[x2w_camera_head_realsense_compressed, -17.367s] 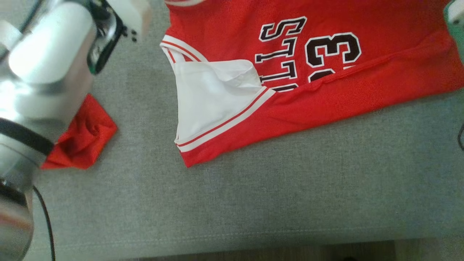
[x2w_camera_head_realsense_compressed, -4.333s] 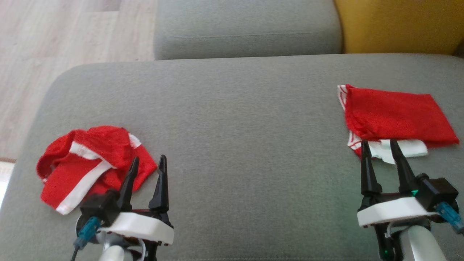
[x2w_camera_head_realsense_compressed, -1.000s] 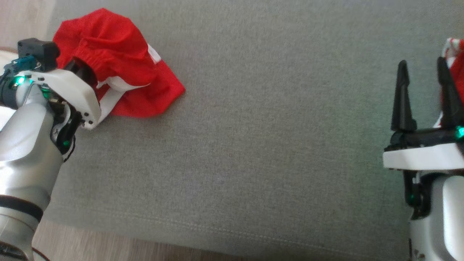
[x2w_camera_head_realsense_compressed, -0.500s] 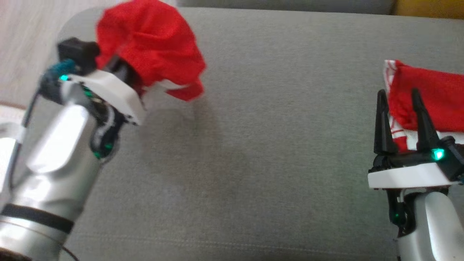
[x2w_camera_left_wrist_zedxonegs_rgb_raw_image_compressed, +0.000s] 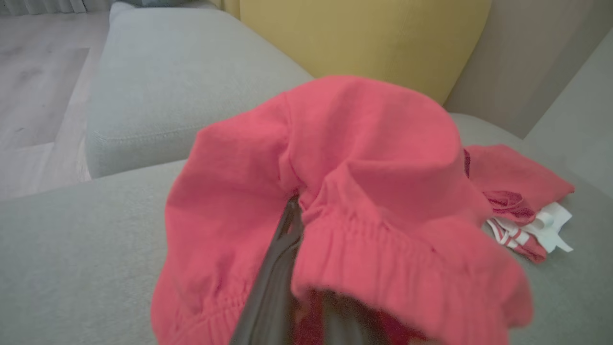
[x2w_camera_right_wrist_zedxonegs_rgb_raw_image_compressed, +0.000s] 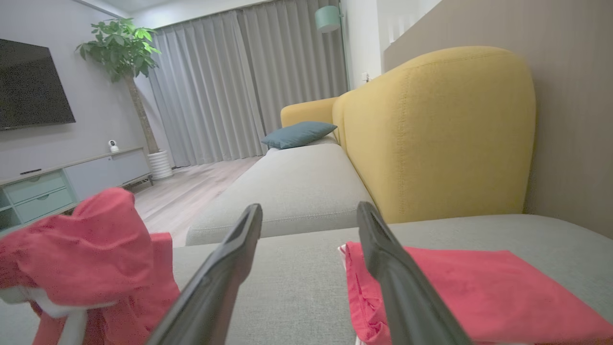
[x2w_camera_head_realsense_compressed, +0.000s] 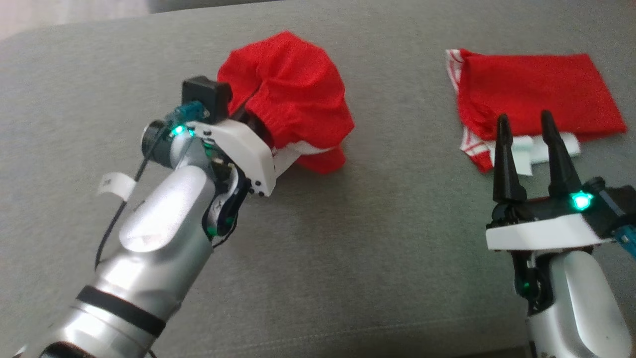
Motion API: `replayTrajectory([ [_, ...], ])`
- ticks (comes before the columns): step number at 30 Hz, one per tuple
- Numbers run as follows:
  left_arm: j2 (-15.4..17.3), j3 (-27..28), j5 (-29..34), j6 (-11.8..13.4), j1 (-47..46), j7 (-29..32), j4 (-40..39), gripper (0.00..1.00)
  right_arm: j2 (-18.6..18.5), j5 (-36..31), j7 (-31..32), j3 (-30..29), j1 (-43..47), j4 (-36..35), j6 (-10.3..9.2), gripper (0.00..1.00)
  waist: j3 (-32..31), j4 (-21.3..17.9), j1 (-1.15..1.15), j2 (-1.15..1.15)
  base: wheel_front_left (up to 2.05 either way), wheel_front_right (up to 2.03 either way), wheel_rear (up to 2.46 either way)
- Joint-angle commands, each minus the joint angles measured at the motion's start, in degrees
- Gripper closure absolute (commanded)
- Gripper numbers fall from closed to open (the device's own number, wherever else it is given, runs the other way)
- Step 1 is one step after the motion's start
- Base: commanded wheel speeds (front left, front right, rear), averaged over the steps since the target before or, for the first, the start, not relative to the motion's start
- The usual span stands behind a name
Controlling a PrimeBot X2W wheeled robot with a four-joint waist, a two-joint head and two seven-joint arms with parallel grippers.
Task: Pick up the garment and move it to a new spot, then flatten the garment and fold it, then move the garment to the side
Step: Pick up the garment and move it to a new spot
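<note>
Head view: left gripper (x2w_camera_head_realsense_compressed: 253, 119) tight on bunched red garment (x2w_camera_head_realsense_compressed: 293, 89), forearm (x2w_camera_head_realsense_compressed: 159, 238) diagonal.

A living room is showing in soft, even light. A wide grey sofa (x2w_camera_head_realsense_compressed: 348, 258) is spreading across the foreground, its seat running back toward a blue cushion (x2w_camera_right_wrist_zedxonegs_rgb_raw_image_compressed: 297, 134). A mustard-yellow backrest (x2w_camera_right_wrist_zedxonegs_rgb_raw_image_compressed: 440, 134) is rising behind it against a beige wall (x2w_camera_right_wrist_zedxonegs_rgb_raw_image_compressed: 574, 96). Grey curtains (x2w_camera_right_wrist_zedxonegs_rgb_raw_image_compressed: 249, 81) are hanging floor-length at the far end, beside a teal lamp (x2w_camera_right_wrist_zedxonegs_rgb_raw_image_compressed: 328, 18). A tall potted plant (x2w_camera_right_wrist_zedxonegs_rgb_raw_image_compressed: 119, 48) is standing on the pale wood floor (x2w_camera_right_wrist_zedxonegs_rgb_raw_image_compressed: 191, 182), near a low cabinet (x2w_camera_right_wrist_zedxonegs_rgb_raw_image_compressed: 72, 177) under a dark wall-mounted television (x2w_camera_right_wrist_zedxonegs_rgb_raw_image_compressed: 31, 86).
</note>
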Motion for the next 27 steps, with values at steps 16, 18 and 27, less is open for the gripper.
replayTrajectory([
  [16, 0.9, 3.7, 1.2, 1.3, -3.7, -10.1, 12.9, 0.0, -0.2, 0.6, -1.7, 0.5, -0.9, 0.6, -0.04, 0.0, 0.4, -2.0, 0.0, 0.0, 0.0, 0.0, 0.0],
  [18, 1.3, 4.7, 0.7, 1.1, -2.4, -11.1, 12.3, 0.0, -0.2, 0.0, -1.7, 0.3, -0.5, 0.7, -0.04, 0.0, -0.6, -0.1, 0.0, 0.0, 0.0, 0.0, 0.0],
  [27, 6.2, 11.2, 2.0, 1.6, 10.0, -12.2, -1.3, 0.0, -0.2, -1.2, -0.9, 0.0, 2.1, 0.5, -0.04, 0.0, -4.9, 7.3, 0.0, 0.0, 0.0, 0.0, 0.0],
])
